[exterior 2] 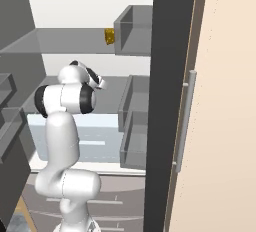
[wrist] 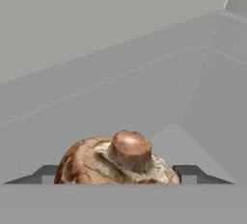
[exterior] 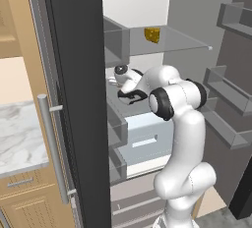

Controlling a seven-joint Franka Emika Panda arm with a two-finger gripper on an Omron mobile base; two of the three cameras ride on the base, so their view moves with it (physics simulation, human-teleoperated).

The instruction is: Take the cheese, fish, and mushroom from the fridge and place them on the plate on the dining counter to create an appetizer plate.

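The brown mushroom (wrist: 118, 162) lies on a grey fridge shelf (wrist: 144, 97), stem up. My gripper (wrist: 118, 175) is open, with one dark fingertip (wrist: 47, 174) on each side of the mushroom and close to it. The arm reaches into the open fridge (exterior: 78, 99) at middle-shelf height, its hand (exterior: 123, 74) about midway between the side walls. The yellow cheese (exterior: 152, 35) sits on the shelf above, also seen as the cheese (exterior 2: 109, 36) from the right. The fish, the plate and the dining counter are out of view.
A pale blue drawer (exterior: 147, 136) sits below the arm. Grey door bins (exterior: 231, 94) line the open door on the right, and more bins (exterior 2: 135, 106) hang on the other door. A marble counter top (exterior: 19, 133) lies left of the fridge.
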